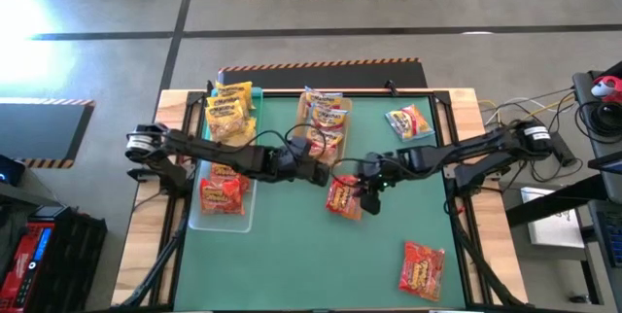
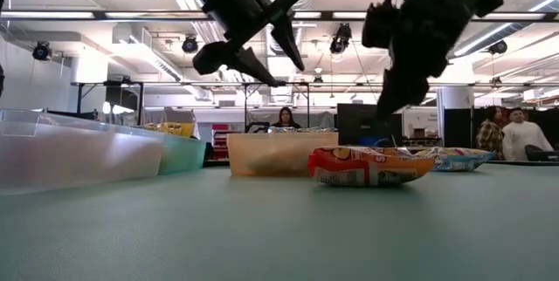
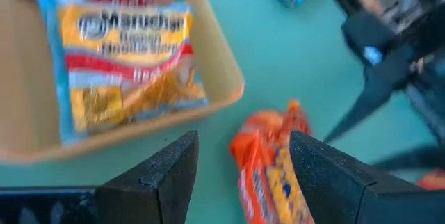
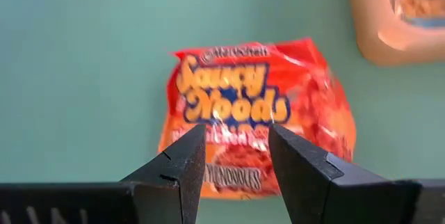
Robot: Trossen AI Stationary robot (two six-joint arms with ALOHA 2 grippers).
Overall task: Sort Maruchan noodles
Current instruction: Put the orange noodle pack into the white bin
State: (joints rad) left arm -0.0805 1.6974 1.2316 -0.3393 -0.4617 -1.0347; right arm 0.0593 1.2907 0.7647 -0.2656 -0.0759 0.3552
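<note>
An orange-and-red Maruchan noodle packet lies flat on the green mat near the table's middle. My right gripper hangs open above its right side, slanting down, clear of it. My left gripper hovers open just left of and above the same packet, touching nothing. In the low view both grippers stand well above the packet.
A teal tray with yellow packets stands far left, a tan tray with packets at far centre, and a clear tray with red packets on the left. A blue-edged packet lies far right and a red one near right.
</note>
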